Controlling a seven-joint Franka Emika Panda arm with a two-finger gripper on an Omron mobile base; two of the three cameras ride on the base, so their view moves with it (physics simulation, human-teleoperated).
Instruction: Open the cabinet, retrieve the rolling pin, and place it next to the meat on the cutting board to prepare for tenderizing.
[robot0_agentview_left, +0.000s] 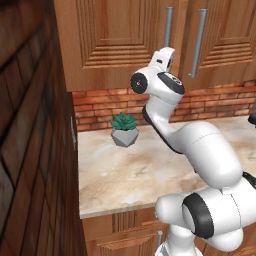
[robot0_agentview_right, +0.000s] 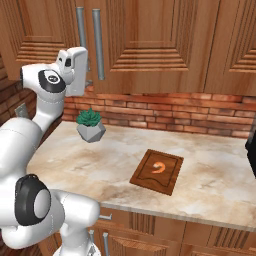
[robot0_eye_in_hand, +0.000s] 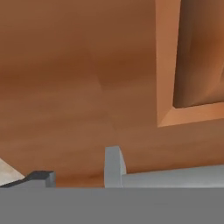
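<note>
The cabinet (robot0_agentview_left: 112, 37) (robot0_agentview_right: 150, 42) hangs above the counter with its doors shut, so the rolling pin is hidden. My gripper (robot0_agentview_right: 84, 62) is raised against the lower end of the left door's grey bar handle (robot0_agentview_left: 168, 25) (robot0_agentview_right: 80, 27). In the hand view the door panel is very close, the handle (robot0_eye_in_hand: 175, 177) runs along the bottom, and one dark fingertip (robot0_eye_in_hand: 40, 177) shows at lower left. The jaws stand open with nothing held. The meat (robot0_agentview_right: 159, 167), a small orange-pink crescent, lies on the dark cutting board (robot0_agentview_right: 145, 180) at the counter's middle.
A small green plant in a grey pot (robot0_agentview_left: 124, 131) (robot0_agentview_right: 90, 125) stands on the marbled counter (robot0_agentview_left: 125, 175) by the brick backsplash. A dark brick wall (robot0_agentview_left: 30, 150) closes the left side. A dark appliance edge (robot0_agentview_right: 251, 150) shows at far right. Drawer fronts (robot0_agentview_right: 150, 235) lie below.
</note>
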